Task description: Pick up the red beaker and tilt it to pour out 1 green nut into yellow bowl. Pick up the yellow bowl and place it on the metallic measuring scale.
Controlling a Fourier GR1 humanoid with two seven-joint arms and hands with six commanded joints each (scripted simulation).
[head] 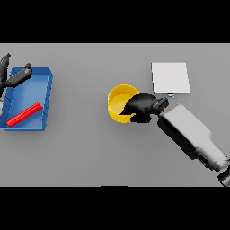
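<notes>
The yellow bowl (117, 103) sits on the grey table near the middle. My right hand (143, 107) is at its right rim with the fingers curled over the edge, gripping it. I see no green nut inside the bowl. The metallic measuring scale (170, 77), a pale square plate, lies just behind and to the right of the bowl. The red beaker (24, 114) lies on its side in the blue tray (44, 90) at the far left. My left hand (17, 76) is open over the tray's far left corner, apart from the beaker.
The blue tray takes up the table's left edge. My right forearm (188, 134) reaches in diagonally from the lower right. The table's front and middle left hold nothing else.
</notes>
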